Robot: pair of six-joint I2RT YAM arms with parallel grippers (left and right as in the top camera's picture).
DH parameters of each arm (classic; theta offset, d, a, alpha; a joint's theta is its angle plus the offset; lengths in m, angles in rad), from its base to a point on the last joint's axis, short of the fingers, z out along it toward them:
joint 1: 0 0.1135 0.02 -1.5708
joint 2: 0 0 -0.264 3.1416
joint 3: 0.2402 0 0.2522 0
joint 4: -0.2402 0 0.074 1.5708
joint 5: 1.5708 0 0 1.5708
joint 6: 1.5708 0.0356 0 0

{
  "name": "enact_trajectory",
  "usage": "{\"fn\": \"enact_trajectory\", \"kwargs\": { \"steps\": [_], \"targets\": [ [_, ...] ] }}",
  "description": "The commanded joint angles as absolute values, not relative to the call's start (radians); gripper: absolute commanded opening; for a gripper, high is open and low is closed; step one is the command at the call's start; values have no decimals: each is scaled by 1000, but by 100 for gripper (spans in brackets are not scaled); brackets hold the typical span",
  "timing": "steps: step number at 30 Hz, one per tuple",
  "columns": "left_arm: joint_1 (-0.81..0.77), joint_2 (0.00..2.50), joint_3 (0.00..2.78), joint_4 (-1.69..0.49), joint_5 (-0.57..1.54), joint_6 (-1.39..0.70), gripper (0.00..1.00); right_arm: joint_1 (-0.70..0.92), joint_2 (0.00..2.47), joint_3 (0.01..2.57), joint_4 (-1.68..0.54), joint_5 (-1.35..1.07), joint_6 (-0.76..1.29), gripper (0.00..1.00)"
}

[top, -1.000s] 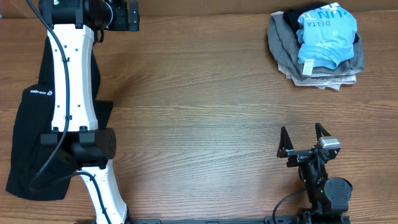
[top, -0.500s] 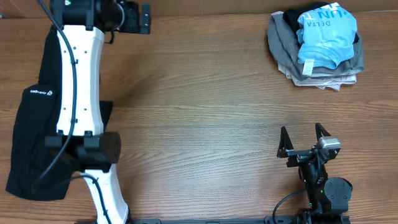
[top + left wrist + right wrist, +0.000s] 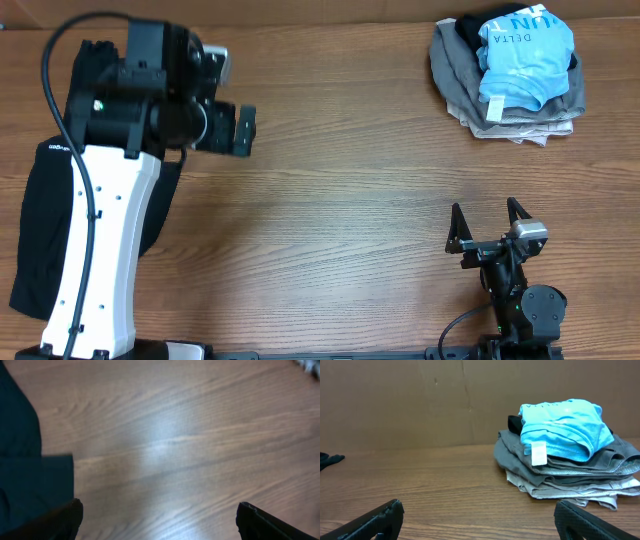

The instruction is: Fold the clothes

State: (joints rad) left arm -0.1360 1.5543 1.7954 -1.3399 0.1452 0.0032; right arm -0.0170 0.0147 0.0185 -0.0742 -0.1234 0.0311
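Note:
A large black garment [image 3: 40, 230] with a small white logo [image 3: 60, 148] lies spread at the table's left side, partly hidden under my white left arm. In the left wrist view its dark cloth [image 3: 25, 460] fills the left edge. My left gripper [image 3: 244, 130] hovers just right of it, open, with only bare wood between the fingers [image 3: 60, 522]. A folded light blue T-shirt [image 3: 525, 55] with darker blue lettering tops a pile at the back right, also in the right wrist view [image 3: 565, 427]. My right gripper [image 3: 490, 215] rests open and empty near the front right.
Under the blue T-shirt lie folded grey clothes [image 3: 455, 75] and a pale beige piece [image 3: 570, 491]. A brown cardboard wall [image 3: 420, 400] stands behind the table. Wood tabletop [image 3: 340, 200] stretches between the two arms.
My left arm has swung from the table's back edge toward the front and right, bringing its open gripper beside the black garment. The right arm has not moved.

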Motion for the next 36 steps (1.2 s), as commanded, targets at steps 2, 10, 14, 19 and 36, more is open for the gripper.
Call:
{"fn": "enact_trajectory", "kwargs": {
  "steps": [2, 10, 14, 19, 36],
  "targets": [
    [-138, 1431, 1636, -1224, 138, 26, 100, -7, 3, 8, -70, -116, 38, 100],
    [-138, 1160, 1194, -601, 139, 26, 100, -7, 3, 8, -69, -116, 38, 100],
    [-133, 984, 934, -311, 130, 26, 100, -7, 3, 8, -69, -116, 38, 100],
    [-113, 722, 572, 25, 131, 26, 100, -7, 3, 8, -69, -116, 38, 100],
    [38, 94, 32, 191, 127, -43, 100, -7, 3, 8, -69, -116, 38, 100]
  ]
}}
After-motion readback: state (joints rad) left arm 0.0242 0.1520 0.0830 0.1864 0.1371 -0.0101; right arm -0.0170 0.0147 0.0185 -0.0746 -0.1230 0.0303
